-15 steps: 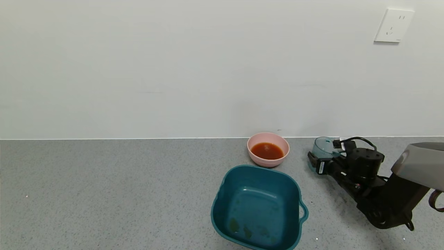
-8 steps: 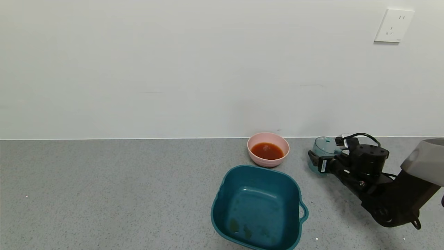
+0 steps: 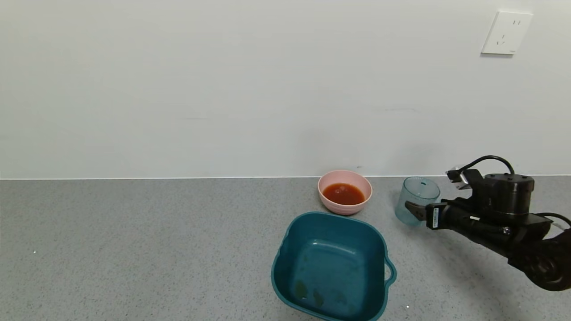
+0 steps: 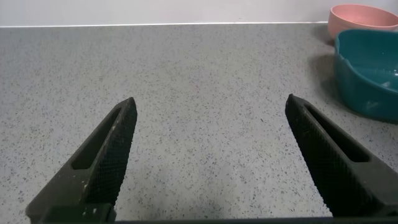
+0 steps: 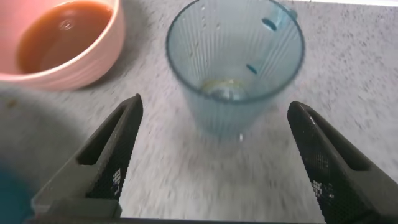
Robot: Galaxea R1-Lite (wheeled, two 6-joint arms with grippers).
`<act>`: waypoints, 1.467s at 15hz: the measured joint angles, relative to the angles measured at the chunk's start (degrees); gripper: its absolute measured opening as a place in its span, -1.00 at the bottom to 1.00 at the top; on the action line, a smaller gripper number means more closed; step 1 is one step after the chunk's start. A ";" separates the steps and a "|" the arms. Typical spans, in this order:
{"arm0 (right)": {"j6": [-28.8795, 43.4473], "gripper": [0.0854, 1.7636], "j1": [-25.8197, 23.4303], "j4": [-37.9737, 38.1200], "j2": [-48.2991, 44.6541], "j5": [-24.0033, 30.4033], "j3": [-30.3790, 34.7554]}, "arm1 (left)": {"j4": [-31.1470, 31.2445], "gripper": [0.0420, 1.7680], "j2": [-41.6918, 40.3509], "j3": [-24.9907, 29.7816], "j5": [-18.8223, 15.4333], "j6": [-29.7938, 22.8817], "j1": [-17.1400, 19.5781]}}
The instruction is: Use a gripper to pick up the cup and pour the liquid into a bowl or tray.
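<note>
My left gripper (image 4: 208,155) hangs spread wide well left of the pink bowl (image 3: 345,191) holding the liquid (image 3: 343,194), and right of that bowl the empty cup (image 3: 416,201) stands upright, my right gripper (image 5: 217,152) splayed apart just short of it.

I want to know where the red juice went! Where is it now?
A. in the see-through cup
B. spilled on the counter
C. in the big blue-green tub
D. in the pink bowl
D: the reddish-brown liquid sits in the pink bowl, while the cup stands upright, looking emptied.
</note>
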 joint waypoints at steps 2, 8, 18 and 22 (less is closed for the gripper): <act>0.02 0.91 -0.44 9.40 -7.47 1.57 0.41 | 0.00 0.94 0.00 0.00 0.00 0.00 0.00; -0.02 0.92 -0.79 39.77 -32.83 1.27 -0.85 | 0.00 0.94 0.00 0.00 0.00 -0.02 0.00; -8.31 0.92 -2.47 61.59 -73.55 -12.92 0.93 | 0.02 0.94 0.00 0.00 0.00 -0.02 0.00; -12.59 0.92 -5.24 62.00 -82.60 -18.02 2.21 | 0.00 0.94 0.00 0.00 0.00 0.00 0.00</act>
